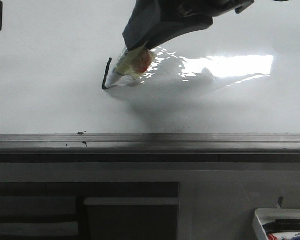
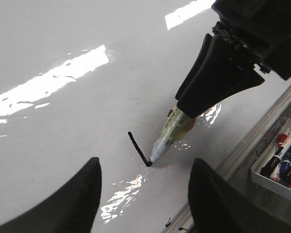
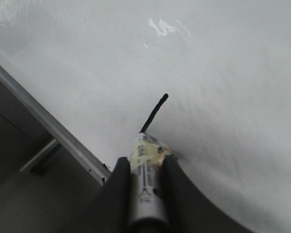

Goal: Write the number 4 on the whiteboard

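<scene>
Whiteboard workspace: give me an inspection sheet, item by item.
Surface: whiteboard glossy, strong glare, grey ledge along its edge.
Job's things: number 4 barely begun, one short black stroke; marker tip touches the stroke's end.
Clutter: small black smudges near the ledge.
Grippers: right tool shut on the marker; left tool open, empty.
Cables: nothing seen.
Surroundings: white tray of markers beyond the ledge.

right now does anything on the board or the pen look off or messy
The marker in the right gripper is wrapped in yellowish tape, an odd makeshift fix. Small black smudges sit at the whiteboard's lower edge by the ledge. The stroke itself looks clean.
</scene>
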### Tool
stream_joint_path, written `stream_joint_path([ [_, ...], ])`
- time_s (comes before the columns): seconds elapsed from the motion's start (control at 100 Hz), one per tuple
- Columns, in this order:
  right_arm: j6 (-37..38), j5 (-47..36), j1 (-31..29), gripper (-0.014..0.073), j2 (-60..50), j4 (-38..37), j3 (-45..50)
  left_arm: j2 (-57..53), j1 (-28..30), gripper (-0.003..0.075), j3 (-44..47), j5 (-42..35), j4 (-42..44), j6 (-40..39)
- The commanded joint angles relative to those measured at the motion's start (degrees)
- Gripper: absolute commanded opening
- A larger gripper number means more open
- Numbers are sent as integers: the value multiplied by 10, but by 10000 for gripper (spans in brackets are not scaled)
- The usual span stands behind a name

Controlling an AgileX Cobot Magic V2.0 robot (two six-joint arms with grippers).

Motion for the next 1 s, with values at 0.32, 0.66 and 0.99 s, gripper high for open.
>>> stream_joint_path([
  [0.32, -6, 9, -64, -61, -71, -18, 31, -2, 0, 365, -17, -39, -8, -5],
  [0.66, -6, -16, -27, -61, -68, -19, -14, -2, 0, 365, -17, -39, -8, -5],
  [0.99, -6, 15, -31, -61, -43, 1, 13, -2, 0, 365, -17, -39, -8, -5],
])
